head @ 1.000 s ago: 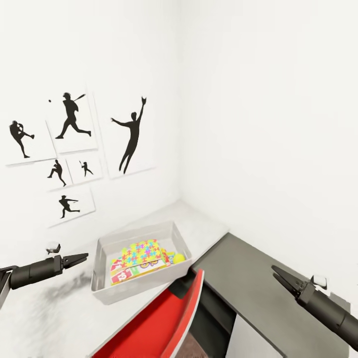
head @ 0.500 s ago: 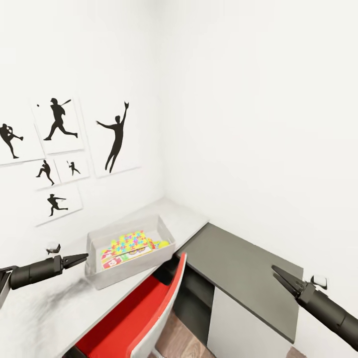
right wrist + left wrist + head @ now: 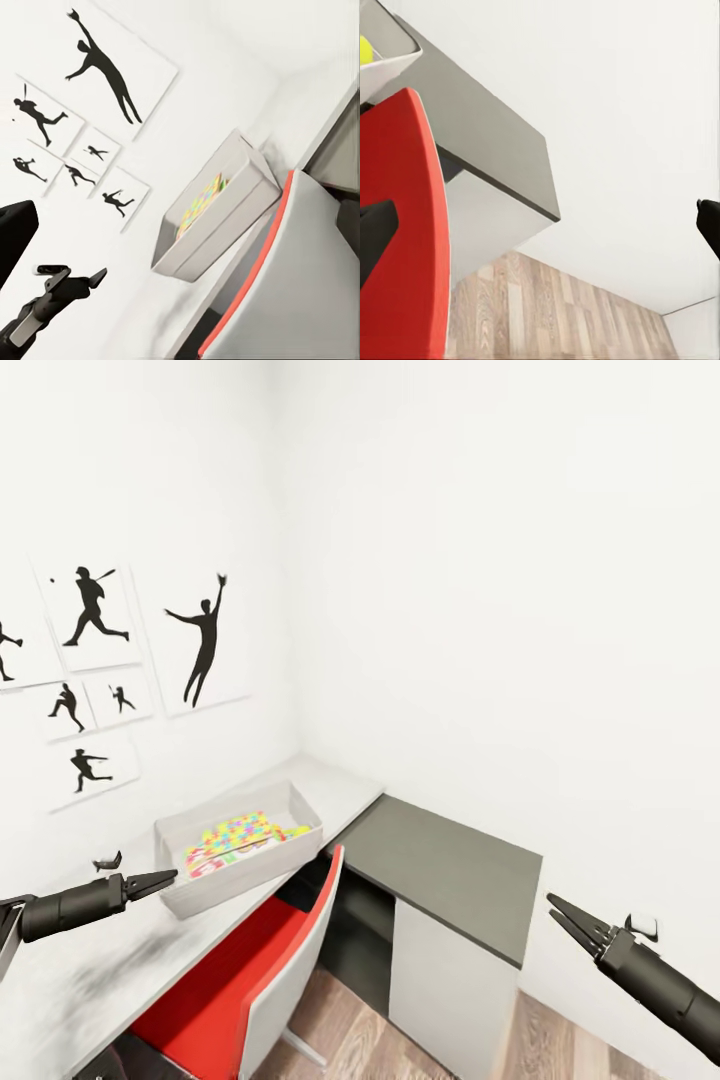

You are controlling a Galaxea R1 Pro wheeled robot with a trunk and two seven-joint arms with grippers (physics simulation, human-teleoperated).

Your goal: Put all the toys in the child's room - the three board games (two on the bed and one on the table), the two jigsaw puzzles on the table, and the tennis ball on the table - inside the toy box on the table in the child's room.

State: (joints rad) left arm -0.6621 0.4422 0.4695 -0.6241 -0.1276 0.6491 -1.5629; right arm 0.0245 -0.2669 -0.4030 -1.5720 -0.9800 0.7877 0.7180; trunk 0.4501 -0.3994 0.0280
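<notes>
The light grey toy box [image 3: 236,875] stands on the pale table [image 3: 335,785] by the corner wall. Inside it lies a multicoloured jigsaw puzzle [image 3: 232,828] on top of a printed board game [image 3: 206,863], with the yellow tennis ball [image 3: 298,829] at the box's right end. In the right wrist view the toy box [image 3: 225,217] shows its colourful contents too. My left gripper [image 3: 168,877] hovers open and empty just left of the box. My right gripper [image 3: 553,906] hangs open and empty far to the right, beyond the desk. The bed is out of view.
A red-seated chair [image 3: 240,980] is tucked under the table in front of the box. A lower dark grey-topped side unit [image 3: 450,860] joins the table at the right. Baseball silhouette prints [image 3: 200,640] hang on the left wall. Wood-plank floor [image 3: 340,1045] shows below.
The whole view has shifted: box, table and prints now sit further left and smaller, with more side unit and floor showing. Both arms keep the same pose in the picture.
</notes>
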